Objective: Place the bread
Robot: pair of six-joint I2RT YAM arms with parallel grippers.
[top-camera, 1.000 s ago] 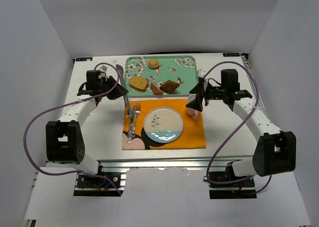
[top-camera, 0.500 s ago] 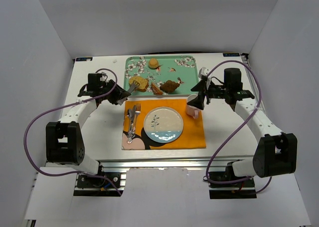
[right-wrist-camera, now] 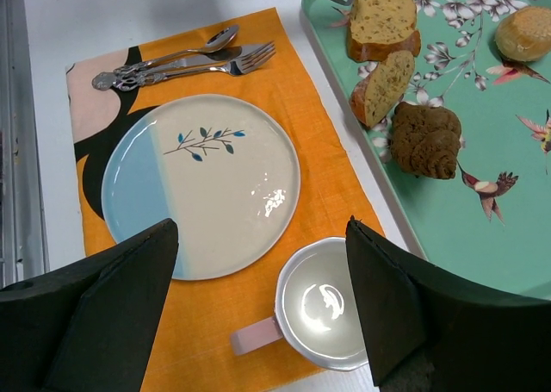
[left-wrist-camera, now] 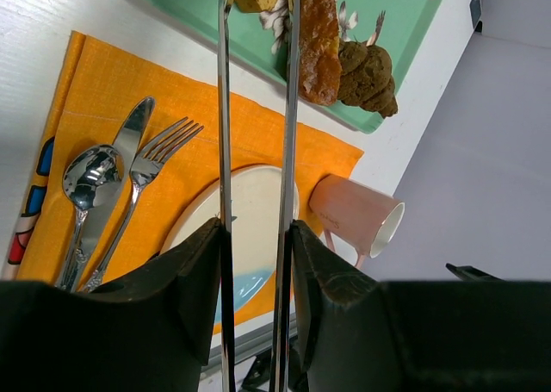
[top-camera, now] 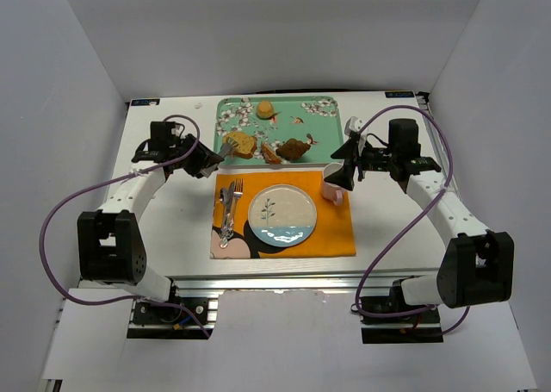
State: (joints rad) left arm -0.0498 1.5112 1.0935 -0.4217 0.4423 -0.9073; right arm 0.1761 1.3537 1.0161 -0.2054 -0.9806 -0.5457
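A: Bread vs. L gripper (left-wrist-camera: 256, 241), which way?
B: Dead ahead, far side. Gripper's clamped on steel tongs (left-wrist-camera: 224, 108). Tong arms are apart, and the tips seem to straddle the broad slice (right-wrist-camera: 381, 17) at the green tray (right-wrist-camera: 448, 228)'s near-left corner. L arm's far nearer. R gripper (right-wrist-camera: 263, 233) is spread wide, empty, over the pink mug (right-wrist-camera: 323, 310).
A: Looks?
B: Yellow-tan crumb, brown crust, lying flat, long axis approx. across the tray. Narrower slice (right-wrist-camera: 381, 86) sits just beside it.

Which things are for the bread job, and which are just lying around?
For the job: big bread slice, small bread slice, tongs, probably the plate.
Just lying about: round bun, brown pastry, pink mug, cutlery.
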